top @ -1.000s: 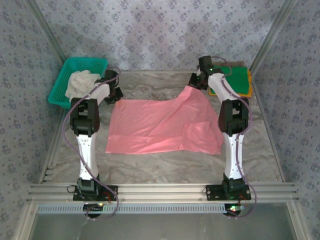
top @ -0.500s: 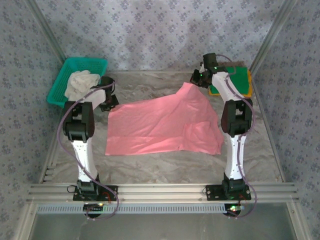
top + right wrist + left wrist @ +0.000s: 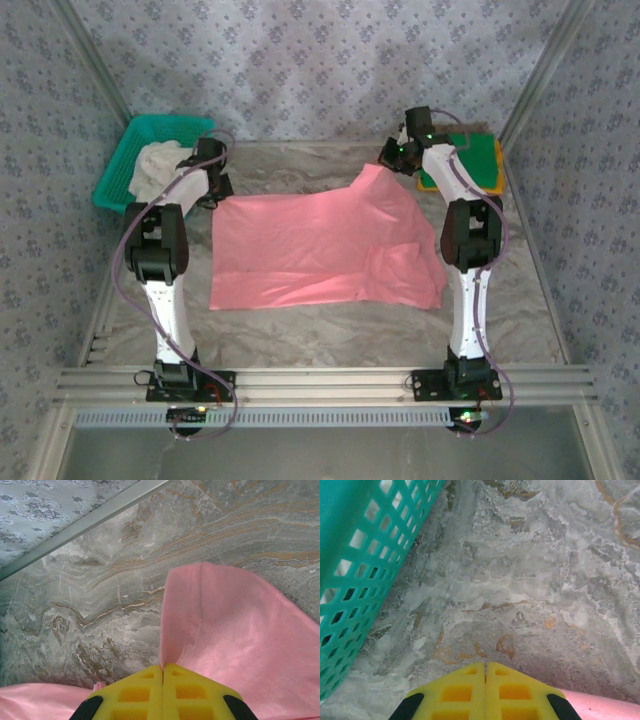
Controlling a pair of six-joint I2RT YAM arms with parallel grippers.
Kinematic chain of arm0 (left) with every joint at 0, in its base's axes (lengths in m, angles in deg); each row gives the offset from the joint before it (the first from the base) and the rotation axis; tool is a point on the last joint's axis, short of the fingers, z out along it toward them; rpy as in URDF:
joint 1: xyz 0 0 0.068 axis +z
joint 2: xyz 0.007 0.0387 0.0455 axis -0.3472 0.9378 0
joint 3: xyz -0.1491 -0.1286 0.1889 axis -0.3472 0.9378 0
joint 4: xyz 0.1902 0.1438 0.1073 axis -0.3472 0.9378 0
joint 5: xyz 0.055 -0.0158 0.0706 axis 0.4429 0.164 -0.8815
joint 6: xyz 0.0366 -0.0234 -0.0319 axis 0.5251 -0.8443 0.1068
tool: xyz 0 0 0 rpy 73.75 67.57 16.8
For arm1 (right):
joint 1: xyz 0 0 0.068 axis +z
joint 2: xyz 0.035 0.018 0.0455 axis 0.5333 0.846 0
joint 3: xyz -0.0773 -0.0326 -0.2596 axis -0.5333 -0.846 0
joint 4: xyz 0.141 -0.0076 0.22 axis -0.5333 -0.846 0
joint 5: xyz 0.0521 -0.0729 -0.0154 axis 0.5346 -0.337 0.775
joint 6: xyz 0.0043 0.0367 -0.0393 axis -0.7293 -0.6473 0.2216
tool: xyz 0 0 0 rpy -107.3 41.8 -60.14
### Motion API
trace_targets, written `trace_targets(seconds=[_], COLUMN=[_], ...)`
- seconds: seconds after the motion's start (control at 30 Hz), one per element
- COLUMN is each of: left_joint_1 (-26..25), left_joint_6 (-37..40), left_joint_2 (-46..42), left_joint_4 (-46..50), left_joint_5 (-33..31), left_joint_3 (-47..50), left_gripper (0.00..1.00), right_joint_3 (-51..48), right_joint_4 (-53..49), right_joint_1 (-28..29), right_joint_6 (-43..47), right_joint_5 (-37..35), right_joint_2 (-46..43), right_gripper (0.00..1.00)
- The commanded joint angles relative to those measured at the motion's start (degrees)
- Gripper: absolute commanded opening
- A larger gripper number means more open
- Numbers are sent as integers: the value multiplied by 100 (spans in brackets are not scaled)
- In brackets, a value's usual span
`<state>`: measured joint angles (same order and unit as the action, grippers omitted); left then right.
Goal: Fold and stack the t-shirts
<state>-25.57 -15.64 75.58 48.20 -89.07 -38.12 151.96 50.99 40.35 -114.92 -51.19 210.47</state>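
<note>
Overhead, you have one pink shirt (image 3: 320, 250) spread across the middle of the bench (image 3: 330, 330), mostly flat, with its far right corner lifted. Two more shirts sit in a stack at the far right corner: one green shirt (image 3: 475, 158) on top of one orange-yellow shirt (image 3: 499, 178), of which you see just the edges. One teal basket (image 3: 118, 165) stands at the far left, with one pale cloth (image 3: 155, 165) bunched inside it. Your left gripper (image 3: 213, 195) sits at the pink shirt's far left corner, just beside the basket. Your right gripper (image 3: 388, 160) is at the raised far right corner, near the stack.

At your left wrist, the left gripper (image 3: 485, 667) has its two yellow fingers pressed together above bare bench (image 3: 520, 580). The basket (image 3: 365, 555) wall runs along the left side. A strip of pink shirt (image 3: 600, 705) shows at the lower right, next to the fingers; you cannot tell whether any cloth is caught between them.

At your right wrist, the right gripper (image 3: 163, 667) is pinching the pink shirt (image 3: 235, 645): a fold of cloth rises straight out from between the closed fingers and drapes off to the right over the bench (image 3: 100, 605).
</note>
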Motion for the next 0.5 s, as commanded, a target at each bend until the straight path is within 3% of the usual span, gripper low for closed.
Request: trace_targets(seconds=[0.0,0.17,0.33,0.47], left_joint_1=[24,36,28,28], left_joint_6=[171,224,303,474], left_joint_2=[-209,-472,-808,-1032], left_joint_4=[9,-157,-473,-768], left_joint_5=[-270,-636,-684,-754], left_joint_3=[110,551,1082,1387], left_gripper=[0,0,0,0], right_joint_3=[-66,-779,-1973,-2331], right_joint_4=[49,262,952,1114], right_joint_1=[6,-54,-42,-33], right_joint_6=[-47,-161,-492,-677], right_joint_5=[21,-136,-161,-107], right_joint_2=[-75,-552,-1193,-1518], right_gripper=[0,0,0,0])
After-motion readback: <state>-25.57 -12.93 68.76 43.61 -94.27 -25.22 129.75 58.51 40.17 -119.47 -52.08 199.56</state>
